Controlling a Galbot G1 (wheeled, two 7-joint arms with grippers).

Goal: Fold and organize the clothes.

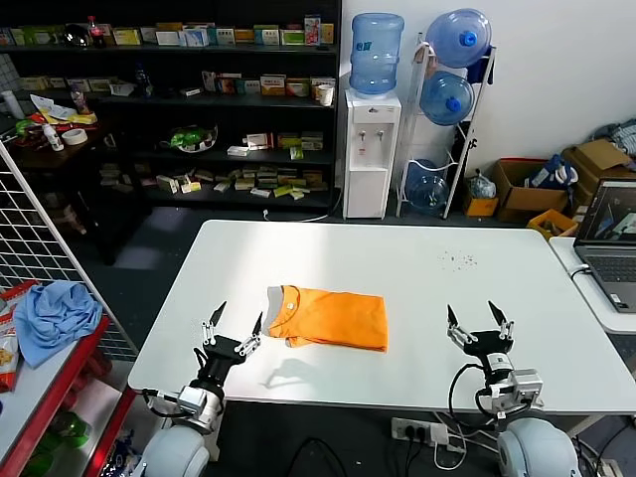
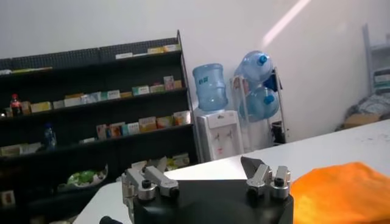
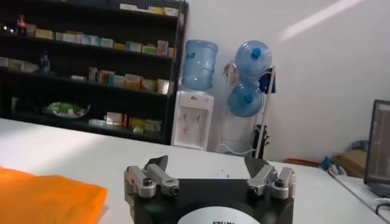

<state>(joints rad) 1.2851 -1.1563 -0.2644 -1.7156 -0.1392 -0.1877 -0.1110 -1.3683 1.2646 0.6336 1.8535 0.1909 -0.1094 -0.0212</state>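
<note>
Item: one white table [image 1: 417,298], taken as the landmark for all entries. At its near edge, toward the near-left corner, stood the left gripper [image 1: 235,325], claw released, fingers spread and empty, raised just above the surface. At the near edge toward the right stood the right gripper [image 1: 480,321], likewise released and holding nothing. Between the two, a little beyond them and left of the table's middle, lay the orange T-shirt [image 1: 333,317], already a compact flat rectangle, its round neck and pale label turned toward the table's left side; it was nearer the left gripper than the right, and touched neither. In the left wrist view the shirt [image 2: 341,192] showed as an orange mound just beside that gripper [image 2: 207,176]; in the right wrist view a corner of it [image 3: 49,198] lay well apart from that gripper [image 3: 207,176]. Judged state of task: folding appeared largely or wholly done; what might remain was a final fold, a squaring-up, or moving the bundle to a tidier spot. Room: bare tabletop lay on every side of the shirt, widest toward the right and far edges, with no item near the near edge to foul either arm. Off the table's right end sat a laptop [image 1: 608,243]; off its left side, a light blue cloth [image 1: 55,313] on a red rack. Beyond the far edge stood a water dispenser [image 1: 371,149] and dark shelving [image 1: 199,99].
</note>
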